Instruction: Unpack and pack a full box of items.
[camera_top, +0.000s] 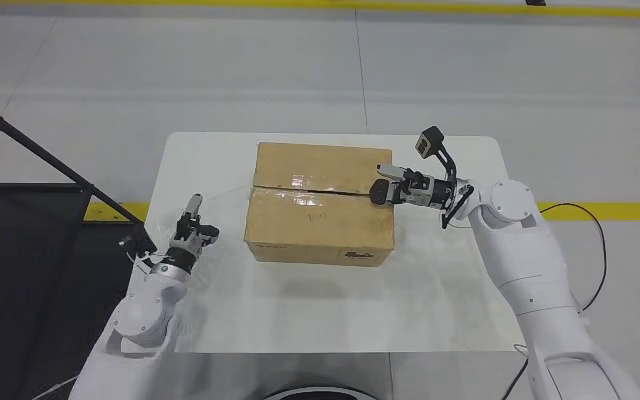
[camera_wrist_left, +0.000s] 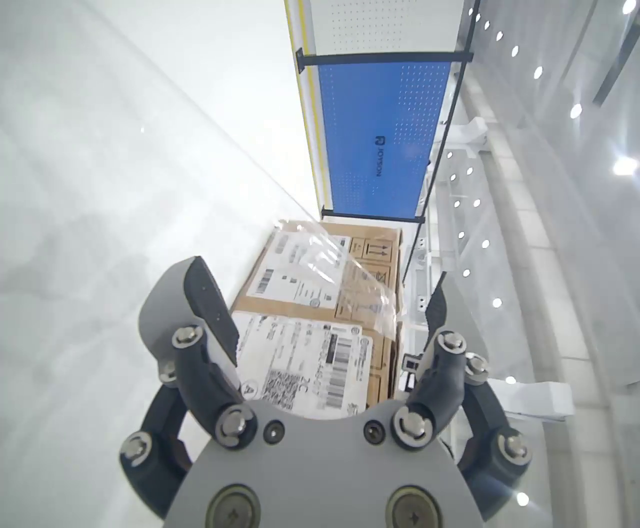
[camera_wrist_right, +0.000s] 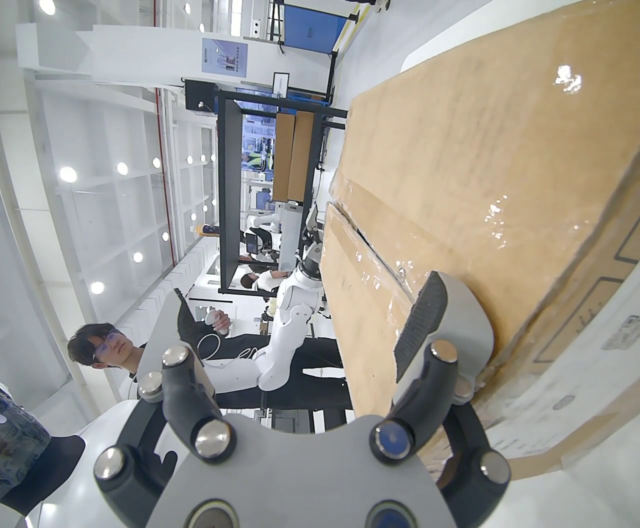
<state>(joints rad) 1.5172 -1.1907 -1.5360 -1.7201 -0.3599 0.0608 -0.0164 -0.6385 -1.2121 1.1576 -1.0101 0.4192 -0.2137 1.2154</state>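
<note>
Top view, taped box (camera_top: 320, 203) mid table (camera_top: 300, 300), R gripper (camera_top: 381, 181) fingers spread at seam end, L gripper (camera_top: 200, 218) spread, apart.

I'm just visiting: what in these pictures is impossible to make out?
- What is inside the box: top view, closed flaps cover it.
- Part of the box's labelled side: left wrist view, the left gripper stands in front.
- Whether the right gripper touches the taped seam: right wrist view, its own finger hides the contact.
</note>
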